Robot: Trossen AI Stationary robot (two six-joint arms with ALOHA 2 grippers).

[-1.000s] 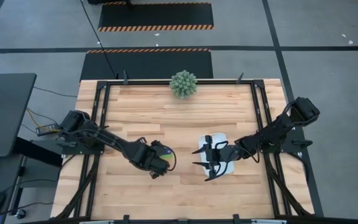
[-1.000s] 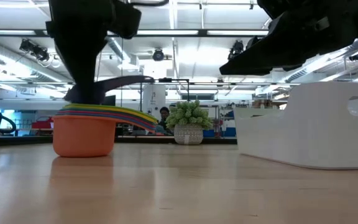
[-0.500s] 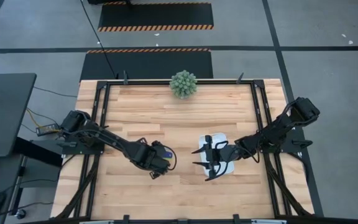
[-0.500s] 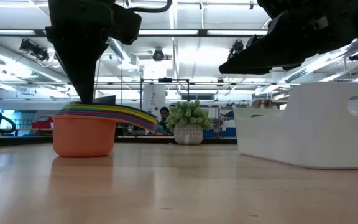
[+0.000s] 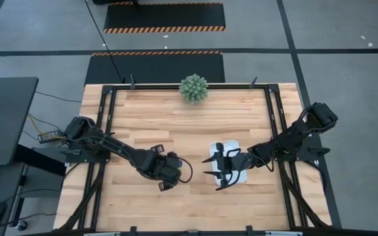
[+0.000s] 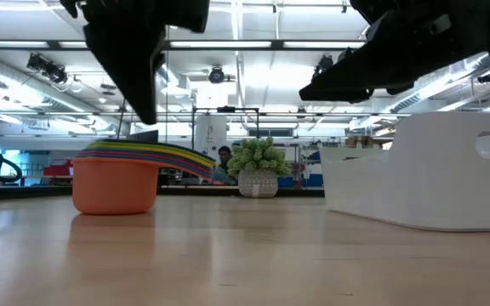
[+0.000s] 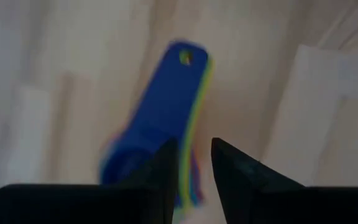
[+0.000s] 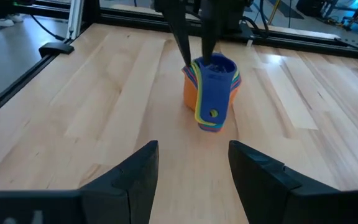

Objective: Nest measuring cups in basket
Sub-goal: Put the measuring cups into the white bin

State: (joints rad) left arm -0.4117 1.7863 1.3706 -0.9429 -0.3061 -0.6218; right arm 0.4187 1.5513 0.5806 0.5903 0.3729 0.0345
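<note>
The left gripper (image 7: pixel 191 165), fingers narrowly parted, hovered over the nested measuring cups (image 8: pixel 211 92); the right gripper (image 8: pixel 191 168) hung half open above the basket (image 6: pixel 432 174) at three o'clock.

Bright even ceiling strip lighting, left wrist view heavily motion-blurred, low view's arms backlit into silhouettes, soft shadows

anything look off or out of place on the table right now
One thing: the nested stack of colourful plastic measuring cups stands on the bare wooden table, not in the white shallow plastic basket. The left hand hangs over the stack. Nothing is spilled or tipped.
</note>
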